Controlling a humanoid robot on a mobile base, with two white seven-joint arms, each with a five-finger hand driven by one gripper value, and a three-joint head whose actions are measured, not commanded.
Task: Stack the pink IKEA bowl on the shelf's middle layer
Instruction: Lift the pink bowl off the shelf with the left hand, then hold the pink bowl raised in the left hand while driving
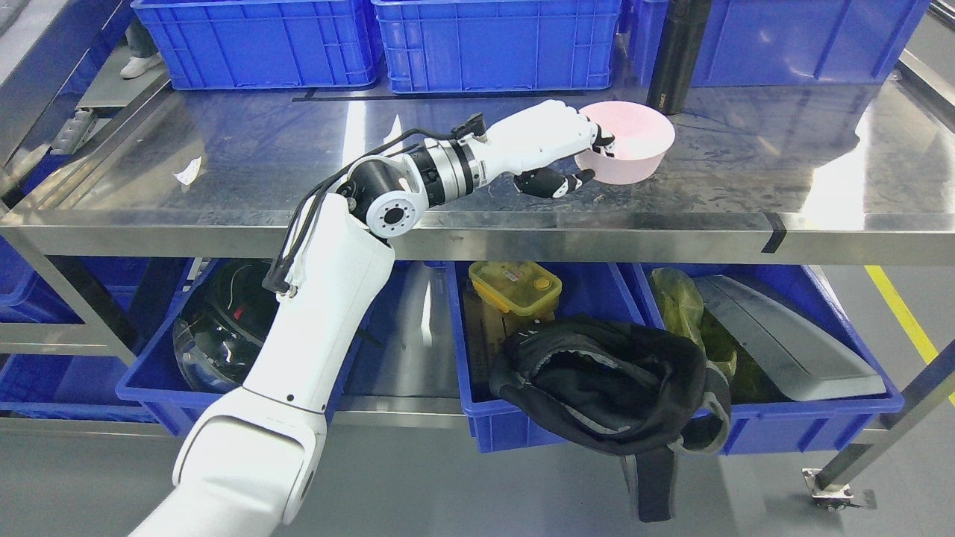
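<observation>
Left hand (556, 145): reaching across steel shelf (246, 149), fingers (603, 139) hooked over near rim of pink bowl (634, 145), thumb beneath. Black bottle (677, 56): just beyond bowl. Blue crates (492, 41): behind hand. Yellow lidded box (515, 286), black bag (604, 380): below hand.

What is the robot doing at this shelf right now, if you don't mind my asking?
The left robot hand is gripping the pink bowl by its near rim, fingers over the edge and thumb below. The bowl sits on or just above the steel shelf, beside a black bottle and in front of blue crates. No second bowl to stack onto is visible. The right arm is out of view.
</observation>
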